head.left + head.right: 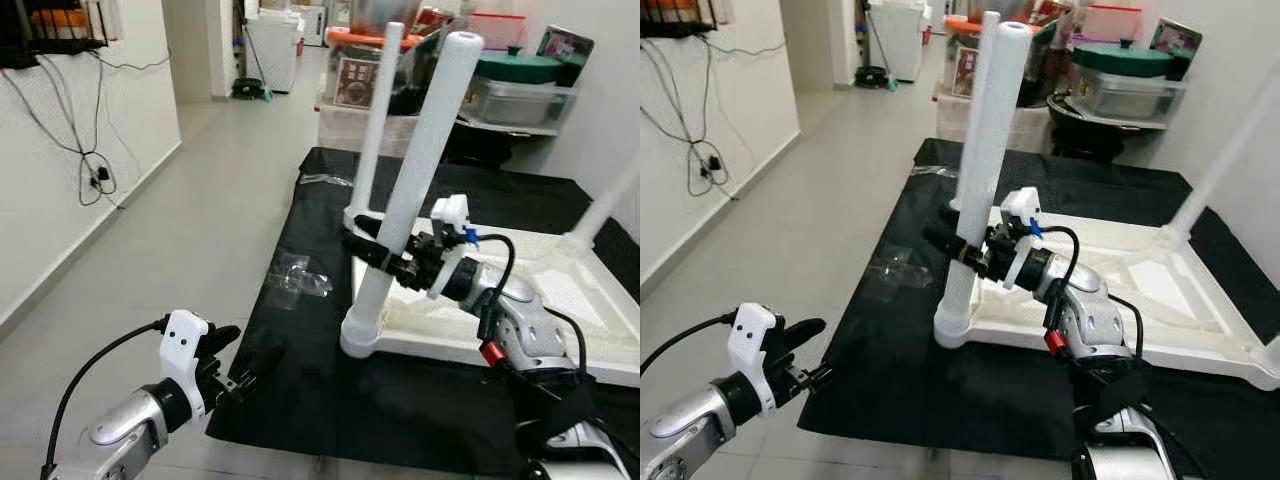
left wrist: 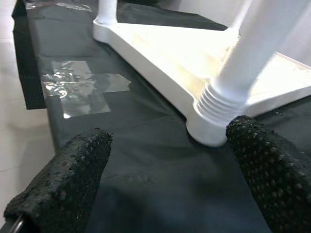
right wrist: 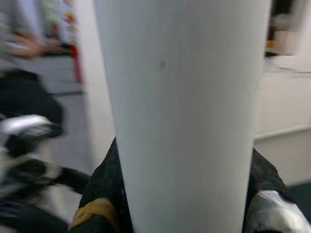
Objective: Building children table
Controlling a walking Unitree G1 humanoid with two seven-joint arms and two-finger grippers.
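A white plastic children's table top (image 1: 560,300) lies upside down on a black mat (image 1: 330,390). White tube legs stand up from its corners. My right gripper (image 1: 380,250) is shut on the near left leg (image 1: 420,170), low on the tube, and the tube (image 3: 184,116) is large between its fingers in the right wrist view. The leg's ribbed foot sits in the corner socket (image 2: 214,121). My left gripper (image 1: 232,365) is open near the mat's front left corner, apart from the table, its two black fingertips (image 2: 73,174) wide apart.
Strips of clear tape are stuck on the mat left of the table. Grey tiled floor (image 1: 200,200) runs along the left. Storage bins and pots (image 1: 510,90) crowd the back. Cables (image 1: 95,175) hang on the left wall.
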